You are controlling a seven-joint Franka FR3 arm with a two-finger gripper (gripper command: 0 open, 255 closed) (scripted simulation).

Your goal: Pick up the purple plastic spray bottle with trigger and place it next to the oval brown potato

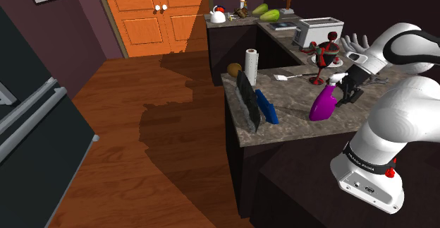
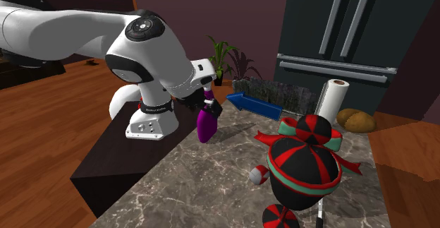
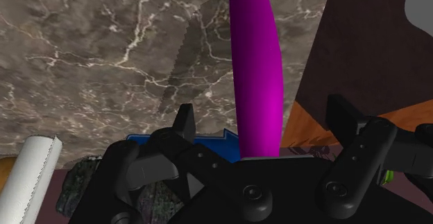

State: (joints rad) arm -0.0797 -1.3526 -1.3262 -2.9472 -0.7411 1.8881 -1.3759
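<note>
The black two-finger gripper is spread apart astride the purple plastic trigger spray bottle, not touching, so it looks pre-grasp. Next: clamp & lift, then carry twd 10 o'clock in the shoulder view, to the oval brown potato. Bottle's on the veined marble countertop; wood-plank floor & orange double doors beyond.

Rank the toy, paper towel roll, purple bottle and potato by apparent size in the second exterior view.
Red-and-black toy, though it is nearest the camera.
Paper towel roll.
Purple bottle and potato look alike.
</note>
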